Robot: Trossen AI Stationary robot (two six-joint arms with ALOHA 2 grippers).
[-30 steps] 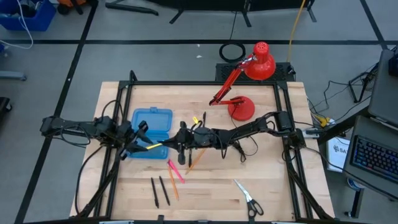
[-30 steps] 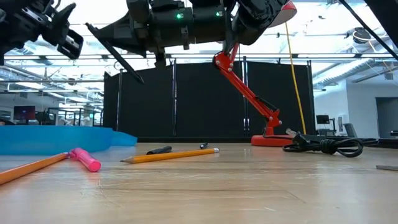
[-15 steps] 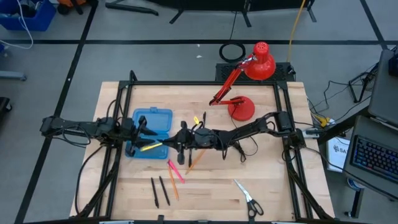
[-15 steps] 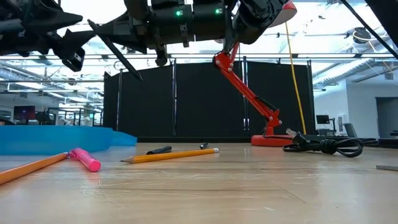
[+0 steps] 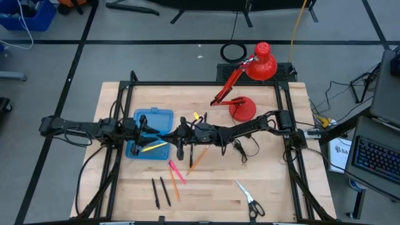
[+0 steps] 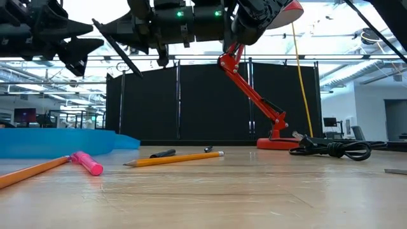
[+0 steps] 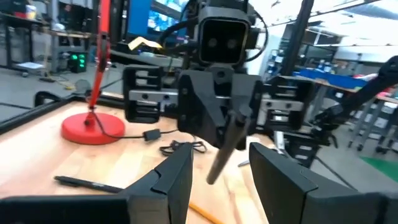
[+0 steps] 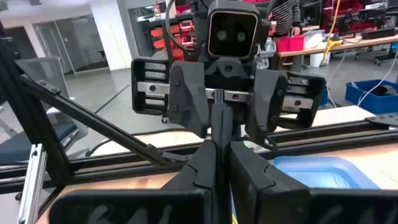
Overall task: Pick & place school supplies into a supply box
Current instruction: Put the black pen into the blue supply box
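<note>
The right gripper (image 5: 179,139) is clamped on a dark pen (image 7: 225,146) that slants down away from the left gripper (image 5: 145,132), whose fingers stand apart, facing it over the supply box (image 5: 152,120) on the table (image 5: 269,181). The handover looks close, with the left arm nearer the box.

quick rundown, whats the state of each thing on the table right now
left gripper: open, raised over the box
right gripper: shut on the black pen
black pen: held in the air, tilted
blue box: flat on the table
scissors: lying flat, blades closed
red lamp: standing upright
</note>
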